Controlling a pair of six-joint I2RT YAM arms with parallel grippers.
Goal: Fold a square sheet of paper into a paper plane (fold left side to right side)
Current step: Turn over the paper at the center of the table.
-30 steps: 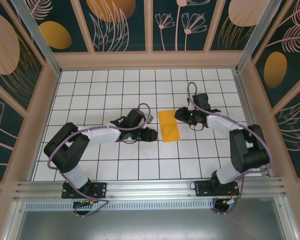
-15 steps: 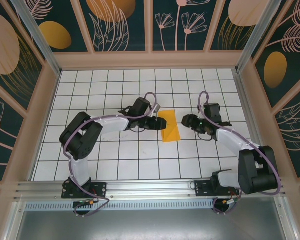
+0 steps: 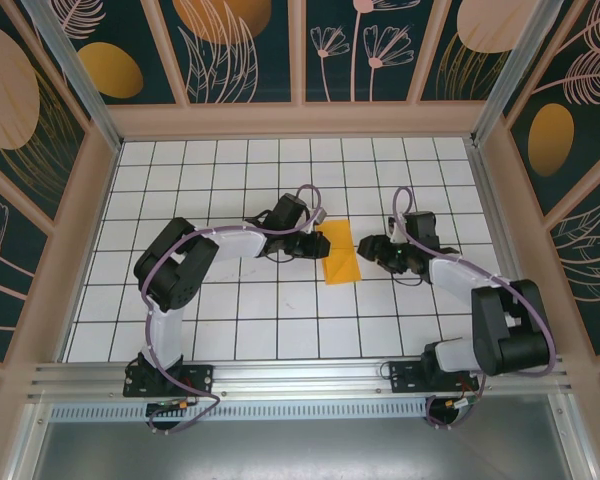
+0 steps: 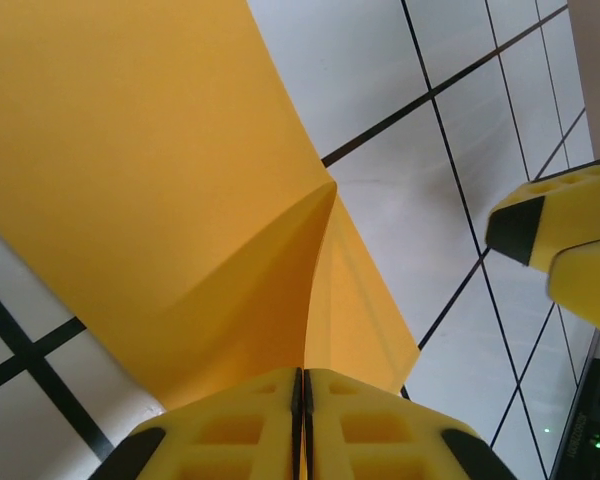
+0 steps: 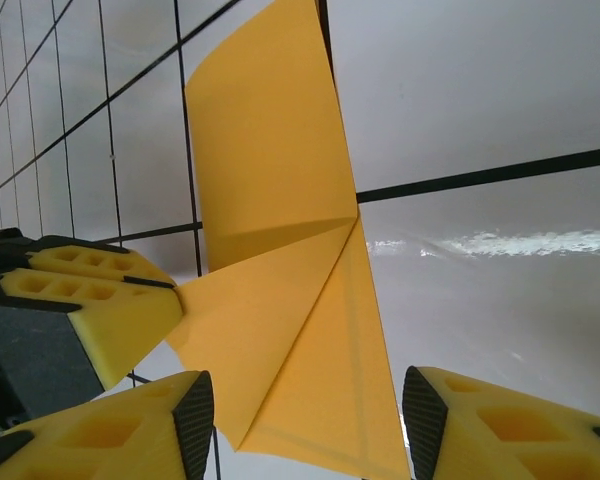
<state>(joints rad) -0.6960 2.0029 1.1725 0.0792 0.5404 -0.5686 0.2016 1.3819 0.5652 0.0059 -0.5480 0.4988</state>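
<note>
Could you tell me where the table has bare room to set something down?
Free: the far tile rows along the back wall, and the near tile rows before the arm bases. Crowded: the middle, where left fingers pinch the paper and right fingers hover just right of it.

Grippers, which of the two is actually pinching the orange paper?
The left gripper: its jaws are pressed together on a raised flap of the orange paper. The right gripper has its jaws apart, held above the table to the right of the sheet.
</note>
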